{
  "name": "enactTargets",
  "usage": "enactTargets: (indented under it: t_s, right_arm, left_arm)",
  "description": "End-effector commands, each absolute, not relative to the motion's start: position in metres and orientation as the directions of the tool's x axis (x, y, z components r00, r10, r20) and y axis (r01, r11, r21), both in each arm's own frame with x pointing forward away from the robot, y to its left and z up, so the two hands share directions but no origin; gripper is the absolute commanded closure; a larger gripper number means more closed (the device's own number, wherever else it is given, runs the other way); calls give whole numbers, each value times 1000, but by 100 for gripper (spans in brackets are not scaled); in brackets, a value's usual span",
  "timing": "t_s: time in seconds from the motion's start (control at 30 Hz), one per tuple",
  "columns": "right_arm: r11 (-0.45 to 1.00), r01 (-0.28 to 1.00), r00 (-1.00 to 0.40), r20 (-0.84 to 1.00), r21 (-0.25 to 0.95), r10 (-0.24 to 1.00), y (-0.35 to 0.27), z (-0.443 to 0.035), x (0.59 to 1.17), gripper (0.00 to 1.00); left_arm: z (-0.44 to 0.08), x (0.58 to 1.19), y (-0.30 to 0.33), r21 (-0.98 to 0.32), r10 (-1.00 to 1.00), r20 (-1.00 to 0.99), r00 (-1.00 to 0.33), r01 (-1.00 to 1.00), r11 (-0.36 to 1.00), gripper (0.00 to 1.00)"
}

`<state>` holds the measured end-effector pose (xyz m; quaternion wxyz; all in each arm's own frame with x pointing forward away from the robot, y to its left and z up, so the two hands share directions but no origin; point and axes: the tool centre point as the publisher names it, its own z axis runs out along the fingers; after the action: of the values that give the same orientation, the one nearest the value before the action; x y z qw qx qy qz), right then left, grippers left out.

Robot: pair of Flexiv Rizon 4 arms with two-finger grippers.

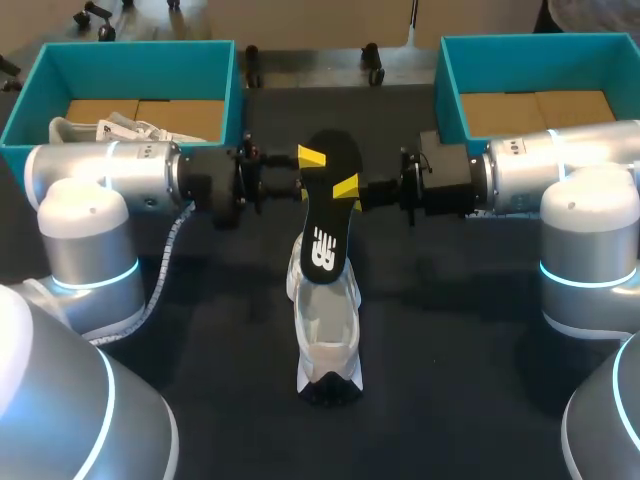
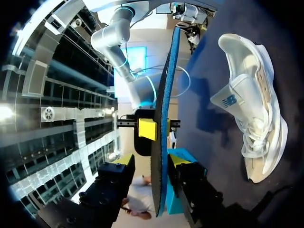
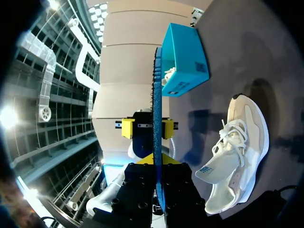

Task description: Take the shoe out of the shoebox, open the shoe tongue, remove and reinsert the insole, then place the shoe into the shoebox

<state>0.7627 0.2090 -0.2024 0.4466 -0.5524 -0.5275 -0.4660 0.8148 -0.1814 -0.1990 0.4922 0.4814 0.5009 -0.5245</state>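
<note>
**Inspector:** Shoe (image 1: pixel 325 330) location?
**Operator:** Lying on the table (image 1: pixel 450 400). Insole (image 1: pixel 328 220) hangs above it: right gripper (image 1: pixel 349 188) pinching it, left gripper (image 1: pixel 311 158) with jaws spread (clear on one side).
**Inspector:** Step?
**Operator:** Reinsertion, judged. Next needs toe-first aim into the opening.

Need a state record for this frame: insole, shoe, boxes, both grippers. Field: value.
insole: black, out of the shoe, held flat above the table
right gripper: shut on insole
left gripper: open, fingers either side of insole, gap showing on one side
shoe: white, upright on table below insole, outside both boxes
left shoebox: teal, white item inside
right shoebox: teal, only cardboard base visible
stage: insole removed, not yet reinserted
</note>
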Motion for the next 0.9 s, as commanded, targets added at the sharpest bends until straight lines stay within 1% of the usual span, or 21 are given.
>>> enactTargets:
  t_s: [0.03, 0.13, 0.2, 0.37, 0.53, 0.63, 0.9]
  right_arm:
    - [-47, 999, 10, 985, -2, 170, 210, -202, 762, 100]
    - [-47, 999, 10, 985, -2, 170, 210, -202, 762, 100]
    - [-47, 999, 10, 985, -2, 170, 210, -202, 762, 100]
    - [-47, 999, 10, 985, -2, 170, 210, -202, 762, 100]
    - [-47, 999, 10, 985, -2, 170, 210, -202, 762, 100]
    - [-47, 999, 10, 985, -2, 170, 210, -202, 762, 100]
    - [-47, 999, 10, 985, -2, 170, 210, -202, 762, 100]
  left_arm:
    - [-201, 817, -184, -52, -34, -998, -52, 999, -9, 58]
    - [-201, 818, -184, -48, -28, -998, -48, 999, -2, 61]
    - [-199, 818, -184, -46, -29, -999, -46, 999, -2, 65]
    - [-197, 818, -184, -40, -29, -999, -40, 999, -5, 67]
    - [-197, 819, -184, -38, -30, -999, -38, 999, -8, 73]
    - [-197, 818, -184, -31, -24, -999, -31, 1000, -7, 73]
    - [-198, 816, -187, -1, -3, -1000, -1, 1000, 21, 77]
